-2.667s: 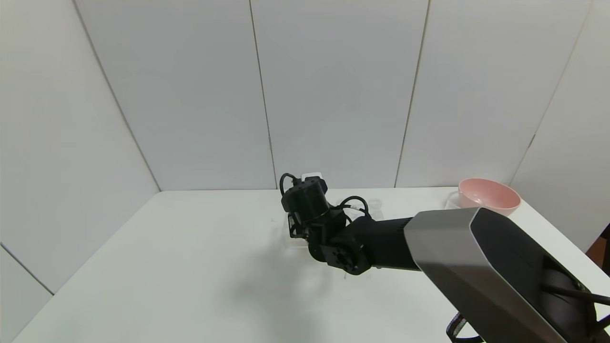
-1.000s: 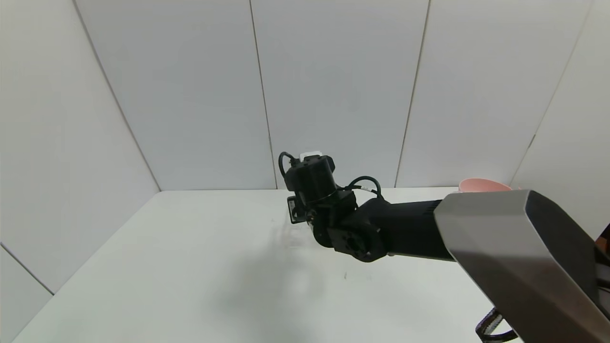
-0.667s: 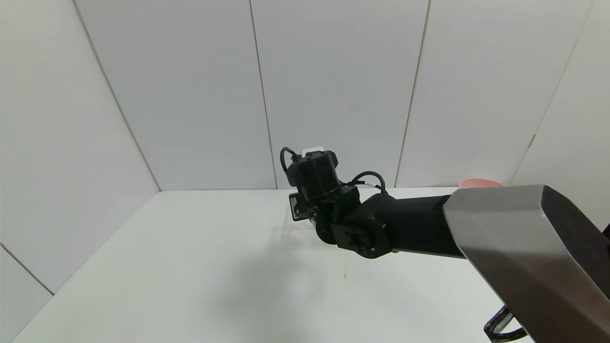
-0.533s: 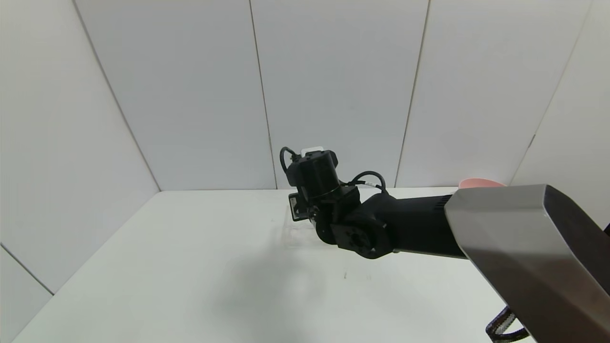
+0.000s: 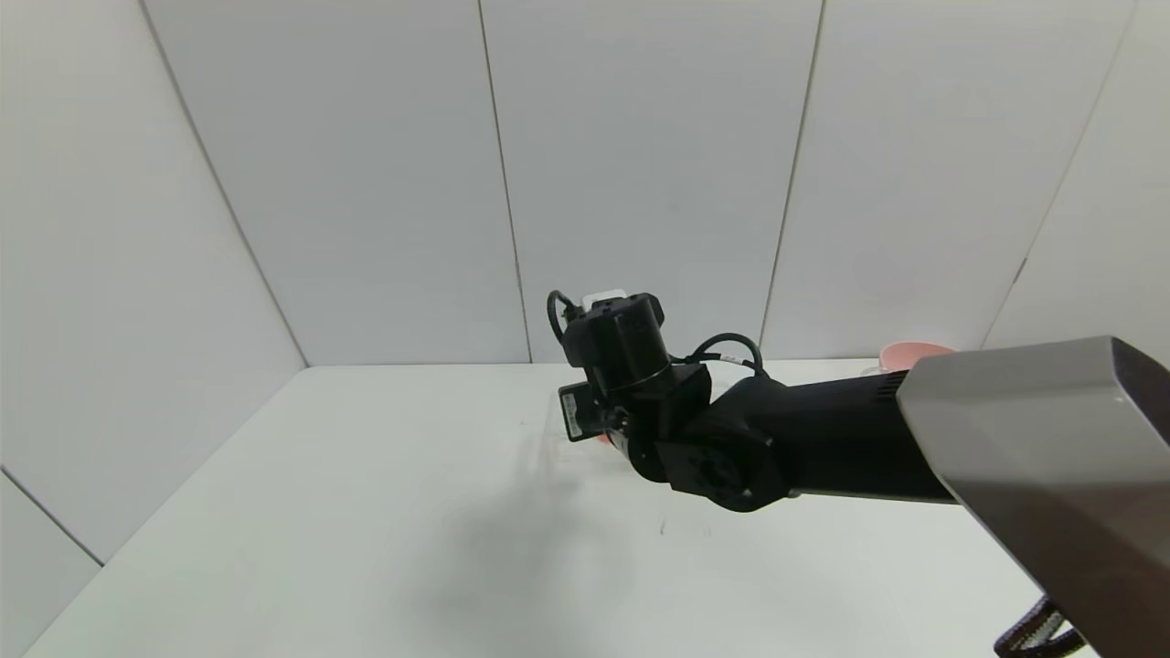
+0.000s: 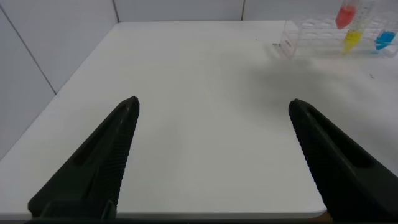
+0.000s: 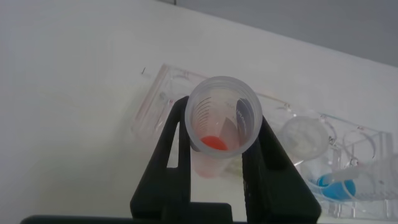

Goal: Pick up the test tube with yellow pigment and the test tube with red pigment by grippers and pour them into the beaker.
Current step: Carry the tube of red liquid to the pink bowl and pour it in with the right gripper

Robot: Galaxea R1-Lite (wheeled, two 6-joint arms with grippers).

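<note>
My right gripper (image 7: 222, 127) is shut on the test tube with red pigment (image 7: 225, 113), orange-red liquid at its bottom, and holds it above the clear tube rack (image 7: 155, 99). In the head view this gripper (image 5: 599, 428) hangs over the table's far middle. In the left wrist view the red tube (image 6: 346, 14) stands higher than the test tube with yellow pigment (image 6: 352, 40), which sits in the rack (image 6: 311, 38). The beaker is hidden behind my right arm. My left gripper (image 6: 213, 102) is open and empty over the table's near left part.
A tube with blue liquid (image 6: 384, 40) sits in the rack beside the yellow one and also shows in the right wrist view (image 7: 333, 185). A pink bowl (image 5: 905, 354) stands at the far right, mostly behind my right arm. White walls close the table's back and sides.
My right gripper has risen from the rack with the red tube and shifted a little to the right. My right forearm now covers the beaker and most of the pink bowl.
</note>
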